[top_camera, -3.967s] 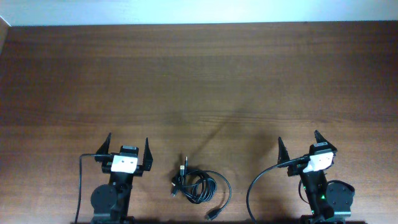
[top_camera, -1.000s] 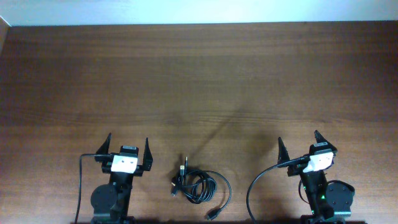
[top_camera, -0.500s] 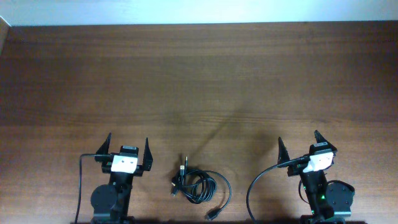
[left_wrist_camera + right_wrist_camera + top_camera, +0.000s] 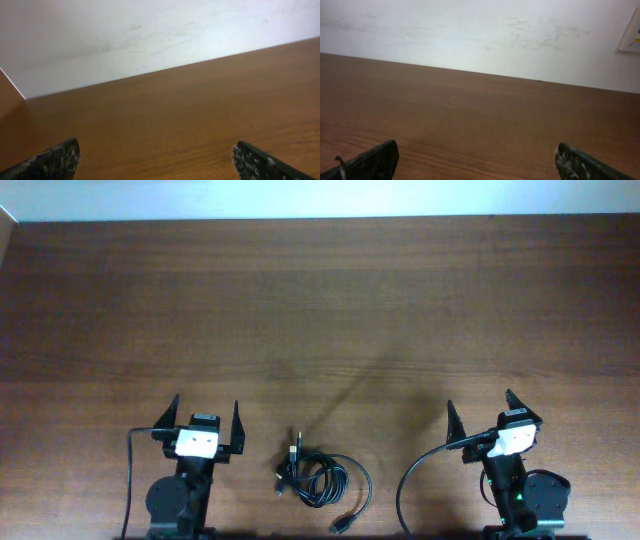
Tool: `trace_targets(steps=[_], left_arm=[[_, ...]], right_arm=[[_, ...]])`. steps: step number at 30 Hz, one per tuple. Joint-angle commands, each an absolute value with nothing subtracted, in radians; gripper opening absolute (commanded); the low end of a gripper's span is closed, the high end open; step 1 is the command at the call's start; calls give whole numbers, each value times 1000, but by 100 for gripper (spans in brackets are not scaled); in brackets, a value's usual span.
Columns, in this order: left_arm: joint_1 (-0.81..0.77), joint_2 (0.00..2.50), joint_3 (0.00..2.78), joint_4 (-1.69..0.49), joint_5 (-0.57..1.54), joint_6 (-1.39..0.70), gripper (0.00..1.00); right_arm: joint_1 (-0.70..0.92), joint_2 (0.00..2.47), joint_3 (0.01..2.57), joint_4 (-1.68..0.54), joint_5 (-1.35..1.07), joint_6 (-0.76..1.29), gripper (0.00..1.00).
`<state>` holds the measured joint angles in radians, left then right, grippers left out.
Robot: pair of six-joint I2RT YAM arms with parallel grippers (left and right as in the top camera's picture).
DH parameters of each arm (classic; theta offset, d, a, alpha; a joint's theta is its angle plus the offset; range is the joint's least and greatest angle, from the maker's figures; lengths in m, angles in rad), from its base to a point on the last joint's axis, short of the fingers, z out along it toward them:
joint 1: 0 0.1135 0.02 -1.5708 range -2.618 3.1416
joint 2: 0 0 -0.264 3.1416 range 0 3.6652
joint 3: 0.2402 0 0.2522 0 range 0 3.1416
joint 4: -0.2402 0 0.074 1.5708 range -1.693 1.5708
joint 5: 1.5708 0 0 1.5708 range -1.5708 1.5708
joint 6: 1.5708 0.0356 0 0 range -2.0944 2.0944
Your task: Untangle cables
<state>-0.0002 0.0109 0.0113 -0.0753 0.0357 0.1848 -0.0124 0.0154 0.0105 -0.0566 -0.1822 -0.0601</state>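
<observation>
Fingers on both arms stand spread wide and empty. The left gripper [image 4: 205, 420] sits just left of the cables [image 4: 322, 478], and the right gripper [image 4: 481, 412] is well off to their right; neither touches them. Nothing has changed over the last few seconds: both arms are parked in the same pose and the bundle lies exactly as it did. The task therefore looks not yet begun, with all the untangling left to do.

The cables lie as one loose coil of thin black cord on the table [image 4: 320, 310], between the two arm bases and nearer the left one. One plug end [image 4: 293, 450] pokes out at the coil's upper left, and another [image 4: 342, 526] trails off past its lower right. How many cords make up the coil I cannot tell.

Both wrist cameras look out over wood well beyond the cables toward a pale wall [image 4: 150, 30], so neither shows the coil. The right arm's own thick wire [image 4: 405, 480] bows out toward the cables and lies between that gripper and the coil. A reach from that side could snag it or mistake it for a cord
</observation>
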Motion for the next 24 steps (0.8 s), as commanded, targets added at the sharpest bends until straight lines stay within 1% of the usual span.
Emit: trace_targets(steps=[1,7,9,11,19,24], left_arm=[[4,6,9,-83,34,-35,99],[4,6,19,-95,77,-41,99],[4,6,39,-136,121,-38,99],[4,7,80,-217,181,-26,99],[3,75,262,-407,202,64,99],[3,186,417,-574,203,77,99]], right_arm=[[-7,6,6,-64,-187,-64,99],[-7,6,6,-64,-187,-64,99],[-7,6,6,-64,-187,-64,99],[-7,6,6,-64,-187,-64,99],[-7,6,6,-64,-187,-64,99],[-7,6,6,-64,-187,-64,99]])
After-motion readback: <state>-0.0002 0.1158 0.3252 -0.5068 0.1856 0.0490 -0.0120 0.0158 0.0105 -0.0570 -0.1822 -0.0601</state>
